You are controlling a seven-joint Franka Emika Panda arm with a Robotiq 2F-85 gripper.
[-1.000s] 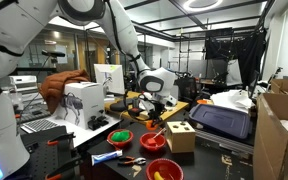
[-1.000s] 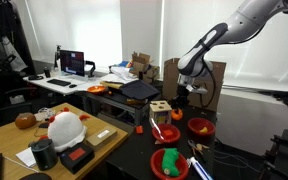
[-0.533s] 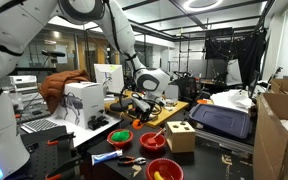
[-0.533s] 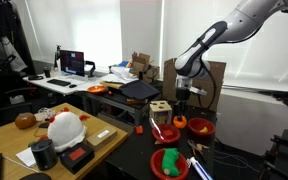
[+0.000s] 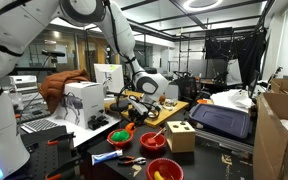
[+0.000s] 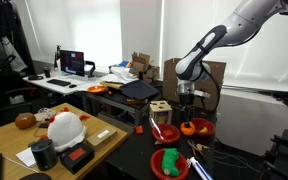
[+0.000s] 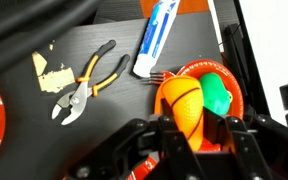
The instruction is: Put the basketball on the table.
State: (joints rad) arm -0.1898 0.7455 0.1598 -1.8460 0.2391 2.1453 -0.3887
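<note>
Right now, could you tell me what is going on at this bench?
The Panda arm is working over a red bowl on the black table. In the wrist view its gripper hangs right at the bowl, with the small orange basketball between the fingers, next to a green item. The grip has closed on the ball. The ball is not yet on the table. Pliers and a white tube lie nearby.
</note>
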